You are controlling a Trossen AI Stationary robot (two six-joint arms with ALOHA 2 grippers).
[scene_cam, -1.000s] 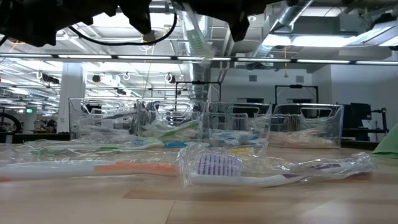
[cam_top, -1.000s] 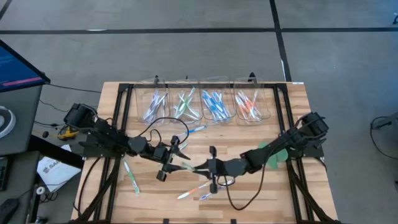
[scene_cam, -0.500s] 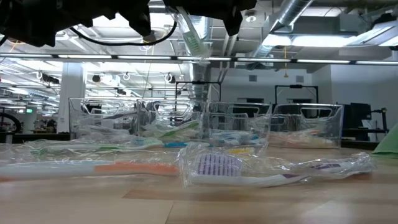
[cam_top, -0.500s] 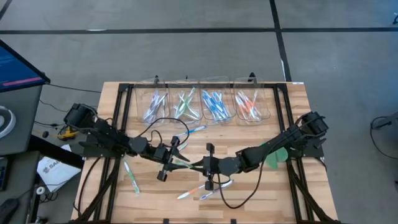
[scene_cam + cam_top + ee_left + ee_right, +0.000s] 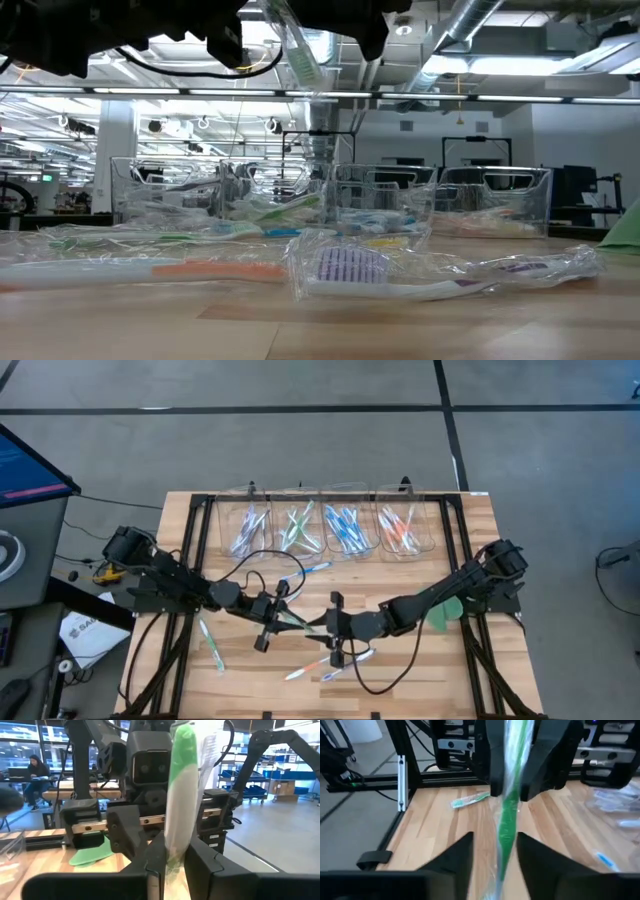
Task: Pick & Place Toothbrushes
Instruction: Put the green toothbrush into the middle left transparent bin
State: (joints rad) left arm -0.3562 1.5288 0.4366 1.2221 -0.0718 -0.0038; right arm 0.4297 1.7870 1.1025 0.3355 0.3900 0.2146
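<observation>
Here the left gripper (image 5: 172,865) clamps a green toothbrush (image 5: 181,795).

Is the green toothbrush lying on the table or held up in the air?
In the air: the left gripper grips the green toothbrush above the table.

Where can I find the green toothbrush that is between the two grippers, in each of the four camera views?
High view: the green toothbrush lies mid-table, bridging the left gripper and the right gripper.
Low view: near the top edge, left of centre, slanting below the dark arms.
Left wrist view: centre, upright between the fingers.
Right wrist view: centre, running between the fingers.
Shared landmark: the wooden table.
</observation>
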